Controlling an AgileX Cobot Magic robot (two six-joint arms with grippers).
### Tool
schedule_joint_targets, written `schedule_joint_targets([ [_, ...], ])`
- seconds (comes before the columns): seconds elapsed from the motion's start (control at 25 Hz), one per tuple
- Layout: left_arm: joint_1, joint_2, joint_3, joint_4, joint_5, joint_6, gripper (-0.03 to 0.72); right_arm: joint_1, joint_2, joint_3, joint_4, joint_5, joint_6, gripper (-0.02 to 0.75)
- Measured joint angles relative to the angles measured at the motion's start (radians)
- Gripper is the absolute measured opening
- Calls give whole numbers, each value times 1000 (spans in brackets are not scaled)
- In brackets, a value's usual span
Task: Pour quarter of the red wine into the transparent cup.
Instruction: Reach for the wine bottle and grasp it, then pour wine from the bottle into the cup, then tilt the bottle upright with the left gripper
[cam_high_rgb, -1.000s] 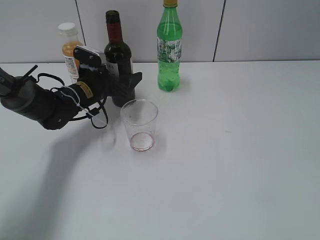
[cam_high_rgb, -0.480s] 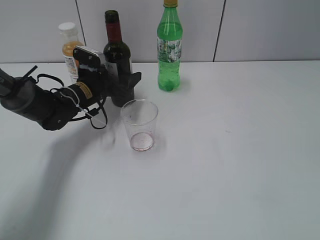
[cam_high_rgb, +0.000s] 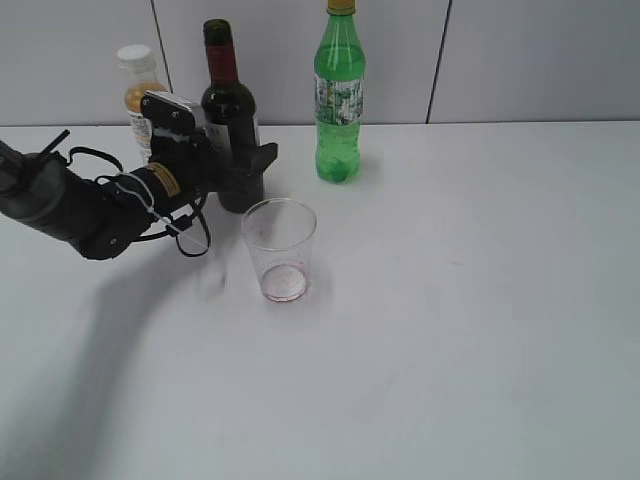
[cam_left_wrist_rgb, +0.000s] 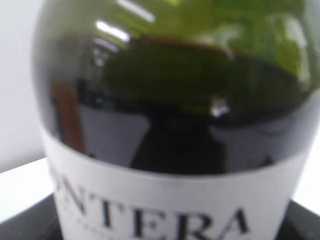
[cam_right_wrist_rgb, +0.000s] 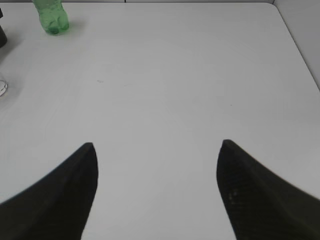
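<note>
Barely any red is showing in the transparent cup (cam_high_rgb: 279, 248); the left gripper (cam_high_rgb: 240, 165) is clamping the wine bottle (cam_high_rgb: 228, 120) behind it, pouring yet to come, right gripper (cam_right_wrist_rgb: 157, 150) spread, idling.

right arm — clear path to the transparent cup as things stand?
Probably yes. The right claw is open over bare table, and nothing lies between it and the transparent cup. The left claw is busy at the wine bottle behind the cup, off that approach. Actual reach can't be judged.
</note>
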Motion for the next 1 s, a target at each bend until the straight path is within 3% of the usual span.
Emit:
schedule_joint_targets([
  [0.36,1,-16,17,1,7,-1,551,0,0,0,0,0,0,593],
  [0.76,2,-198,194,-29,40,7,551,0,0,0,0,0,0,593],
  [1.0,-11,-334,324,-119,63,127,551,0,0,0,0,0,0,593],
])
